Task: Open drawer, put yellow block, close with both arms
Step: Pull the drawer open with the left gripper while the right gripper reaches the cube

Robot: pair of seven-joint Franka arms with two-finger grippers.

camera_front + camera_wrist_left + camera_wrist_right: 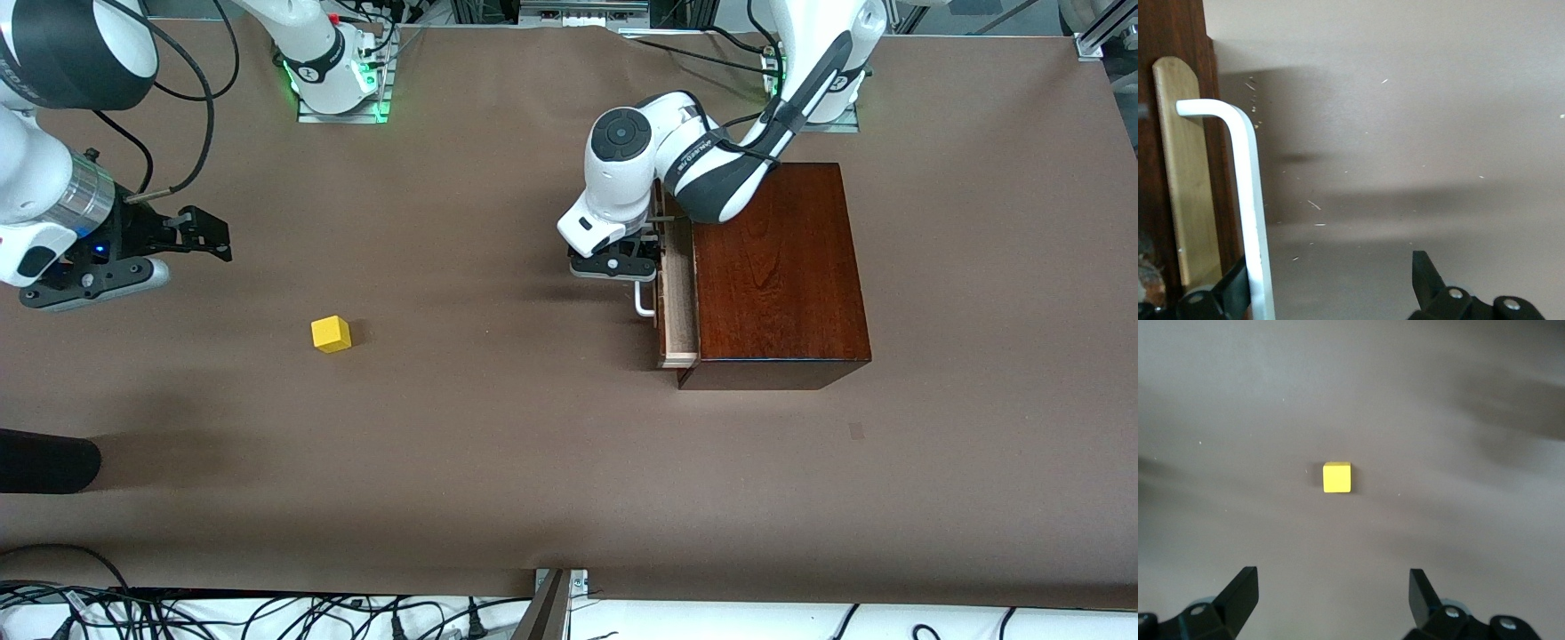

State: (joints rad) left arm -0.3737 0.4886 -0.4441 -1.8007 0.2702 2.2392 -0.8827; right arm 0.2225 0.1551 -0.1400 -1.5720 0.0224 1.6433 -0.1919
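Note:
The yellow block point(331, 334) lies on the brown table toward the right arm's end; it also shows in the right wrist view point(1337, 477). My right gripper point(209, 236) is open and empty above the table, apart from the block point(1333, 580). The drawer point(677, 293) of the dark mahogany box point(778, 267) is pulled out a little, and its pale wood shows point(1185, 167). My left gripper point(622, 267) is open at the white bar handle point(642, 302). In the left wrist view point(1331, 267) the handle point(1251, 213) runs just inside one finger, and the other finger stands well off it.
A black rounded object point(44, 460) lies at the table's edge at the right arm's end, nearer to the camera than the block. Cables point(267, 613) run along the table's front edge. The arms' bases point(338, 80) stand at the back.

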